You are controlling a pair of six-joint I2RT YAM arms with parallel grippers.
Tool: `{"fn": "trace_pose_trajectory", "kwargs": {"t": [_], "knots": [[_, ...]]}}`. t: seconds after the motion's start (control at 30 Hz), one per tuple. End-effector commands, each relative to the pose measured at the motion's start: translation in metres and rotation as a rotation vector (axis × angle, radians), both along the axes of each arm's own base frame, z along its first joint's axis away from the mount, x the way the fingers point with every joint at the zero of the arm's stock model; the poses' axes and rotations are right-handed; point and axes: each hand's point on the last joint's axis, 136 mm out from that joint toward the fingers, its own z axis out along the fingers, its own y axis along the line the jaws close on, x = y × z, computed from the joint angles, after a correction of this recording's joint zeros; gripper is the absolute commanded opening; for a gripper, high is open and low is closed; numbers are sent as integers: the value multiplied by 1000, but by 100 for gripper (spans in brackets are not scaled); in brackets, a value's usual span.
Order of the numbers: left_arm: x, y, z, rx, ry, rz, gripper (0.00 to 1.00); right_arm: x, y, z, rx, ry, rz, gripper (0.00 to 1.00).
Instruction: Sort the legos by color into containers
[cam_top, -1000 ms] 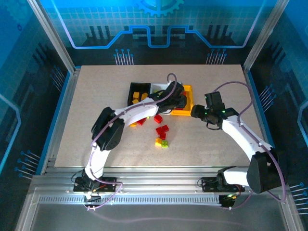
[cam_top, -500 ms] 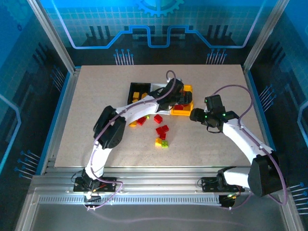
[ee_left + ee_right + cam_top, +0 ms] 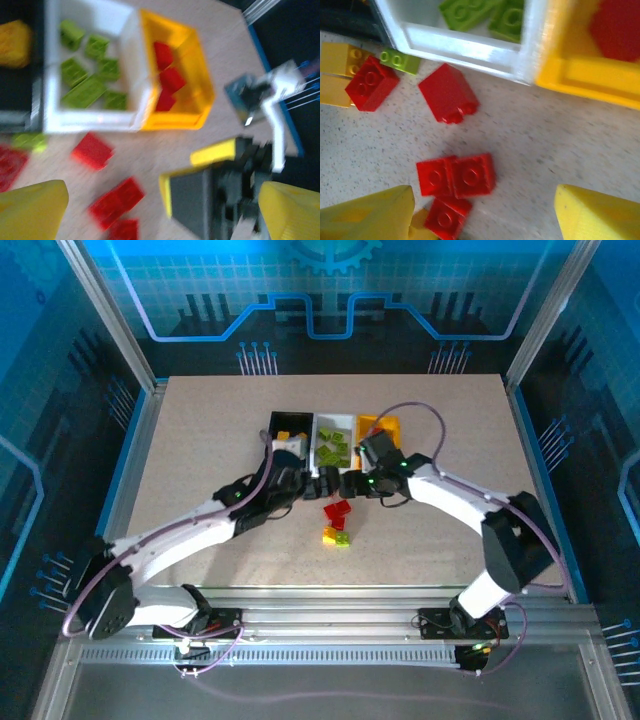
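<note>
Nearest on the table (image 3: 200, 440) a yellow brick (image 3: 328, 534) and a green brick (image 3: 343, 540) lie touching, neither yet sorted. Just beyond them is a scatter of loose reds (image 3: 455, 177): a joined pair with one more touching its near corner.

The right gripper (image 3: 482, 212) hangs over that scatter, fingers spread with nothing between them and the reds just ahead. I judge it is lining up a red pick, since red is the colour most left out. The left gripper (image 3: 160, 212) sits just to its left, fingers also wide apart and empty. The right gripper's dark body shows close below it in the left wrist view. The two are crowded over one small patch, so a knock between them looks the main risk.

Further on, more strays lie by the bins' near walls. There is a red block (image 3: 447, 97), another red (image 3: 370, 82) touching two loose yellows (image 3: 335, 70), and a small green (image 3: 400, 61) just beside the white bin (image 3: 90, 122).

Farthest, three bins stand side by side in a row, which keeps every drop a short reach. The black bin (image 3: 273, 430) on the left holds yellows (image 3: 12, 45). The white bin in the middle holds greens (image 3: 85, 90), and the yellow bin (image 3: 175, 119) on the right holds reds (image 3: 170, 80). I judge the sort well along, with mostly reds left on the table
</note>
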Motion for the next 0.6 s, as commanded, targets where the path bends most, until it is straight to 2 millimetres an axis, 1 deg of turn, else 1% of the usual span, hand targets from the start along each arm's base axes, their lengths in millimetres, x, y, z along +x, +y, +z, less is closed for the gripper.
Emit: {"fn": "trace_pose_trajectory", "kwargs": {"t": [0.0, 0.1, 0.17, 0.27, 0.43, 0.57], "knots": [[-23, 43, -28, 59, 56, 111, 99, 11, 25, -11, -36, -4, 67, 74], [-45, 73, -50, 84, 96, 170, 99, 19, 38, -22, -82, 2, 91, 73], [-59, 91, -63, 91, 117, 212, 99, 25, 41, -29, -112, 7, 91, 72], [-72, 110, -75, 93, 132, 255, 99, 32, 42, -37, -148, 12, 81, 71], [-84, 128, -91, 110, 175, 308, 99, 37, 46, -51, -177, 29, 91, 68], [-86, 131, -94, 117, 185, 317, 99, 38, 55, -57, -168, 43, 115, 66]]}}
